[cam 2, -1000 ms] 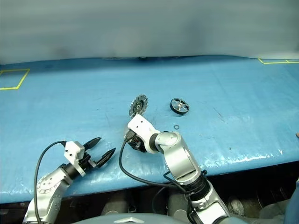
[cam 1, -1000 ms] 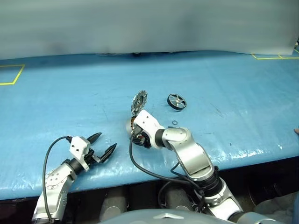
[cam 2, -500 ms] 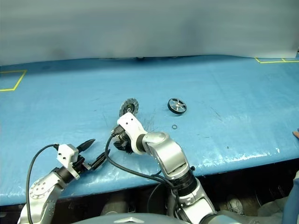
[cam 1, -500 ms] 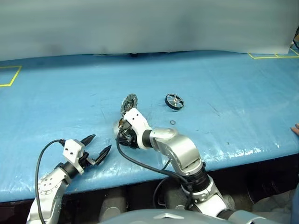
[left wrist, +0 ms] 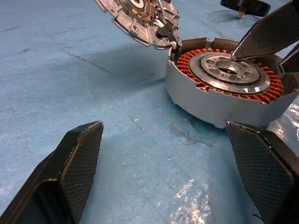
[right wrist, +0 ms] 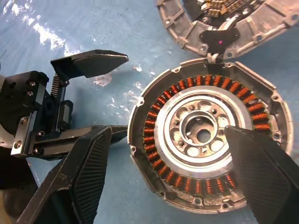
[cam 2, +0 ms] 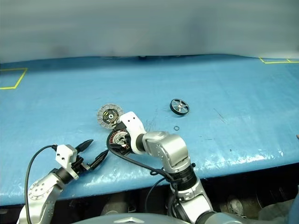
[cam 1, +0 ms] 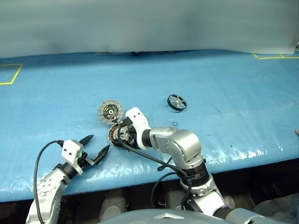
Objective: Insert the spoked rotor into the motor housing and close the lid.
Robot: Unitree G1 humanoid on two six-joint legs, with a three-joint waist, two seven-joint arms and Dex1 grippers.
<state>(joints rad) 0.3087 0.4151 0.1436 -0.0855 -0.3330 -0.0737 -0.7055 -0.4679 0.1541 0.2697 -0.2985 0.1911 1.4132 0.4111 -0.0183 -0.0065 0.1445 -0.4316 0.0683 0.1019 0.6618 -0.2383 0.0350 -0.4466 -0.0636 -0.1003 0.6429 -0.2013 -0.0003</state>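
The motor housing (right wrist: 205, 140), a silver ring of copper windings, lies on the blue table with its top uncovered. Its lid (cam 1: 110, 111) lies flipped open beside it with the dark-centred face up, joined to it at one edge. My right gripper (right wrist: 167, 130) hangs open just above the housing, one finger on each side, holding nothing. A short way to the near left, my left gripper (cam 1: 99, 143) is open and empty, pointing at the housing (left wrist: 224, 79). The spoked rotor (cam 1: 176, 101), a small black wheel, lies alone on the table further right.
A small dark ring (cam 1: 174, 123) lies on the blue table cover (cam 1: 224, 84) between the rotor and the housing. Yellow tape marks sit at the far left (cam 1: 10, 73) and far right (cam 1: 271, 56) corners. The table's front edge runs close below both arms.
The lid, held up on edge by my right gripper before, has swung down to the left and lies flat. The right gripper has let go, opened and rolled over the housing.
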